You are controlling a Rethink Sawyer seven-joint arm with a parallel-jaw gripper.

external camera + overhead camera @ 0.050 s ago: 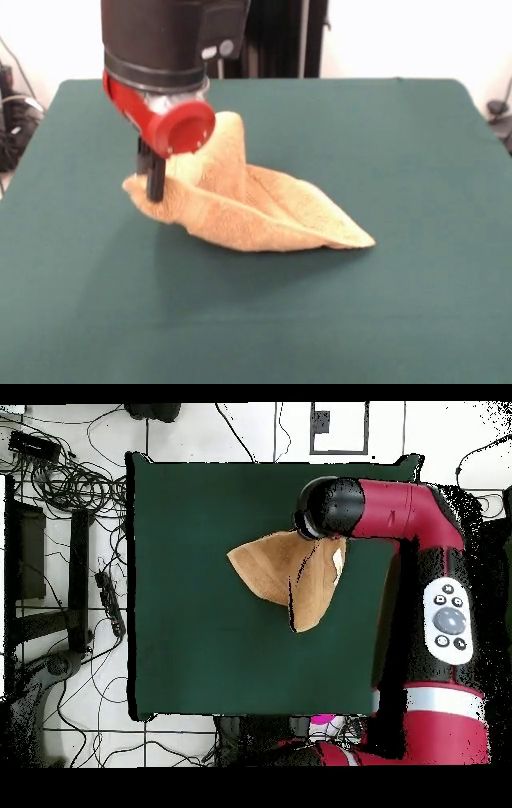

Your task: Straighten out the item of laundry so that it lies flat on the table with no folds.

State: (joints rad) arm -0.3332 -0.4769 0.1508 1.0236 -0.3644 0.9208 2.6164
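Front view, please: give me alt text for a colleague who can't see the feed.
An orange-tan towel lies bunched and folded on the green table, one end raised where the red and black arm's gripper comes down into it. The rest trails to a flat point on the picture's right.

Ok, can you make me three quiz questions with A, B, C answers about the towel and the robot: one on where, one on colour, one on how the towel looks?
1. Where is the hand?
A. At one end of the towel
B. Far from the towel
C. Off the table

2. What colour is the towel?
A. Blue
B. Orange-tan
C. White

3. How does the towel lie?
A. Flat and smooth
B. Rolled into a ball
C. Bunched, one end raised

Answers:
1 A, the hand's dark tip sits at the towel's raised end in the front view.
2 B, it shows orange-tan against the green table in both views.
3 C, the end by the hand stands up while the other end tapers down to the table.
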